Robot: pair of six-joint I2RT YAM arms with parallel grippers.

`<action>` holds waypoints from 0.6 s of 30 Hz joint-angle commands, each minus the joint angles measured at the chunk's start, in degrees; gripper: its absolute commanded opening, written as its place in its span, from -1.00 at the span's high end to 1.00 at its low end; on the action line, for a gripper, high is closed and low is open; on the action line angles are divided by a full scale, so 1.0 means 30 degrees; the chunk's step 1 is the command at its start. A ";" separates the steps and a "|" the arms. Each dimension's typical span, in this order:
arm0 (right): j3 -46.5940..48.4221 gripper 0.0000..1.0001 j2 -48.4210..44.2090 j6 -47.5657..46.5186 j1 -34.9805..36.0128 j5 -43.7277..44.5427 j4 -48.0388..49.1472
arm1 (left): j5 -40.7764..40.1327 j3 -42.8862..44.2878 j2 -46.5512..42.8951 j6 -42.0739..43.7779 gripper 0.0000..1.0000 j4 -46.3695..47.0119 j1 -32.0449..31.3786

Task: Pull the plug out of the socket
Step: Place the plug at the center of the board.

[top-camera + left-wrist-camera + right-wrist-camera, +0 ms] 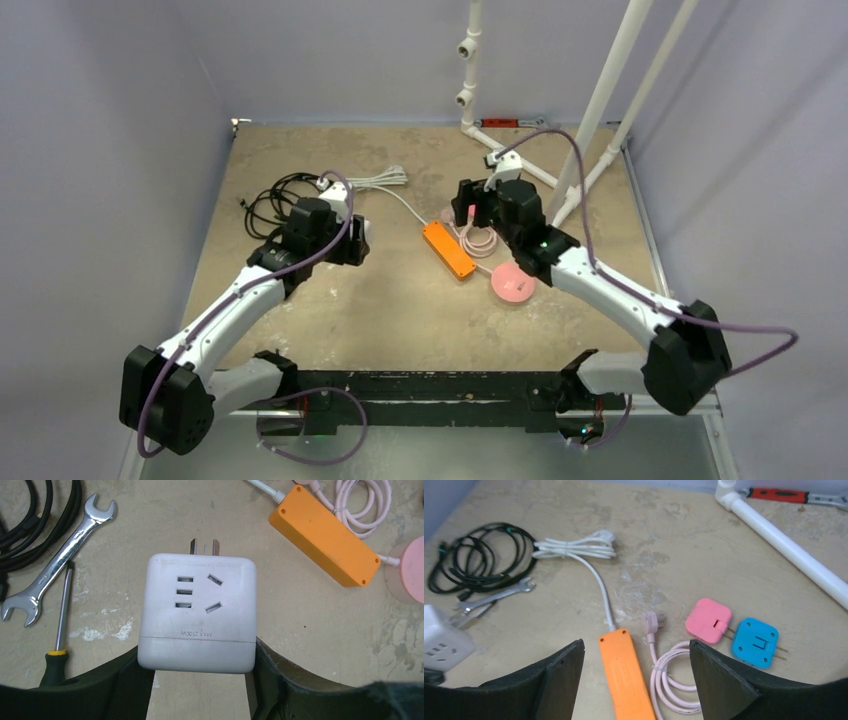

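My left gripper [199, 650] is shut on a white cube adapter [199, 612], one finger on each side. Its metal prongs [204, 546] are bare and it is held above the table, apart from the socket. The socket, a long orange power strip [324, 535] with a white cable, lies flat mid-table [447, 249]. My right gripper [636, 647] is open and empty, hovering near the strip's far end. The cube also shows at the left edge of the right wrist view [441, 642].
A pink plug [653, 621] with coiled pink cable, a pink adapter [708, 620] and a blue adapter [755, 642] lie right of the strip. A wrench [55, 565], a screwdriver [62, 615] and black cables [479, 555] lie left. White pipes [600, 100] stand at the back right.
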 commanded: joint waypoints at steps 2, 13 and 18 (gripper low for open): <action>-0.1809 -0.61 -0.4280 0.0381 -0.0038 -0.1792 0.0697 | -0.2056 -0.0761 -0.1074 -0.1576 0.99 0.0483 0.0080; -0.5325 -0.82 -1.0159 0.0428 -0.0099 -0.0515 -0.0913 | -0.1061 -0.1286 0.1888 -0.2385 0.88 -0.0131 0.0080; -0.6666 -0.91 -1.0777 0.1085 -0.0284 -0.0454 -0.0685 | -0.0084 -0.1120 0.3725 -0.2151 0.70 -0.0143 0.0080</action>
